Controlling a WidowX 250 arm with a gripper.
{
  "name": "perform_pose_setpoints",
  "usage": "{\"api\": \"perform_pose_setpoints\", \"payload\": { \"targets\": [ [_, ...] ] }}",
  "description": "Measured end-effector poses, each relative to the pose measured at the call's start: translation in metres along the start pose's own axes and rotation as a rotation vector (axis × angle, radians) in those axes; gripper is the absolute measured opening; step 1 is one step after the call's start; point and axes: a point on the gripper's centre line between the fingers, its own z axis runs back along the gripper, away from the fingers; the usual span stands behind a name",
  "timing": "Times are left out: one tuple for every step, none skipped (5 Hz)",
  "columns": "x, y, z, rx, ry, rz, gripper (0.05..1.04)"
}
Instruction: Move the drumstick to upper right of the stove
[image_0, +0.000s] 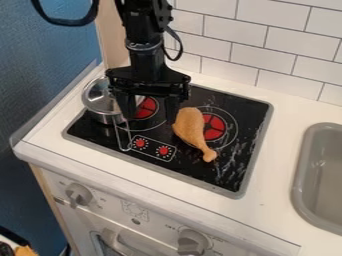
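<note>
The black gripper (149, 114) hangs over the middle-left of the stove, its two fingers spread apart with nothing between them. The tan drumstick (190, 127) lies on the black stove top (232, 172), just right of the gripper's right finger. Its thick end points up and its bony tip down to the right. Part of the right red burner (214, 127) shows beside the drumstick. Whether the right finger touches the drumstick, I cannot tell.
A silver pot (101, 102) stands on the stove's left side, partly behind the gripper, its wire handle toward the front. White tiles (280, 45) rise behind the counter. A grey sink (302, 172) is at the right.
</note>
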Motion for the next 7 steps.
{"api": "perform_pose_setpoints", "payload": {
  "targets": [
    [-0.004,0.0,-0.008,0.006,0.032,0.002,0.999],
    [-0.009,-0.006,-0.011,0.008,0.061,-0.004,0.999],
    [-0.017,-0.024,-0.011,0.057,0.072,0.057,0.999],
    [-0.028,-0.034,-0.011,0.041,0.039,0.245,0.999],
    [-0.033,-0.052,-0.01,0.049,0.041,0.359,0.999],
    [-0.031,-0.066,-0.022,0.053,0.044,0.438,0.999],
    [-0.023,-0.081,-0.033,0.064,0.043,0.469,0.999]
  ]
}}
